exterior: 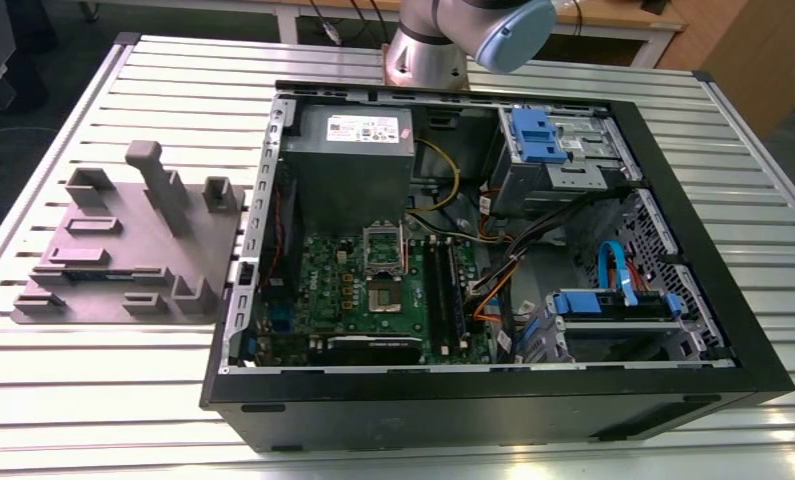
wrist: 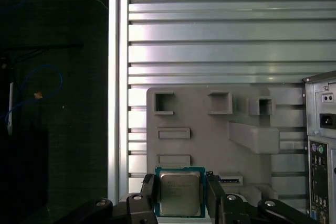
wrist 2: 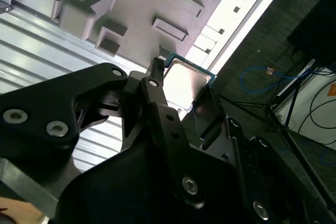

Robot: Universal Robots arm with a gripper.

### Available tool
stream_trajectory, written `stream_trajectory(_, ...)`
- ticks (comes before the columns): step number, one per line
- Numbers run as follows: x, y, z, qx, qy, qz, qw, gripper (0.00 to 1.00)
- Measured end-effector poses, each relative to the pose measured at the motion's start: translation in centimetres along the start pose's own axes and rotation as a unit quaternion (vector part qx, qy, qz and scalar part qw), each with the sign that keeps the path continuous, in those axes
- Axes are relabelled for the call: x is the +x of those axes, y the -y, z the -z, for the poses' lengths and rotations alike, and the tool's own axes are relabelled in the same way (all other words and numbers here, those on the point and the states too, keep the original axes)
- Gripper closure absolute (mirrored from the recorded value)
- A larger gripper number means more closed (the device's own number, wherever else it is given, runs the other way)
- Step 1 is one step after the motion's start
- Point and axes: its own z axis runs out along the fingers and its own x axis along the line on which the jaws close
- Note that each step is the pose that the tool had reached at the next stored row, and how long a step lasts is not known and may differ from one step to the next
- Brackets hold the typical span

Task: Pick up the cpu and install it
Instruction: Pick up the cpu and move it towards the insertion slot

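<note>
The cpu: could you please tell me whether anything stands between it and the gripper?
Nothing visible does: in both wrist views the cpu sits directly between the fingers of the gripper, which press on two opposite edges.

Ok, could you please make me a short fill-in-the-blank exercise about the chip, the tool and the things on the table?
1. The chip is held between the two ___ of the tool.
2. Beyond the chip, in both wrist views, lies a ___ plate with raised blocks.
3. In the exterior view, the plate sits at the view's ___, beside the open computer case on the slatted table.
Missing words: fingers; grey; left.
</note>
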Motion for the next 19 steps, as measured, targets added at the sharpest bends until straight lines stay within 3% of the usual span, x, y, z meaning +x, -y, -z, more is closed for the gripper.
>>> stream_trajectory(2,-0.77,-0.02,0.05,0.0000,0.0000,0.000,1.00000,0.53)
stream_trajectory(19,-0.81,-0.02,0.05,0.0000,0.0000,0.000,1.00000,0.53)
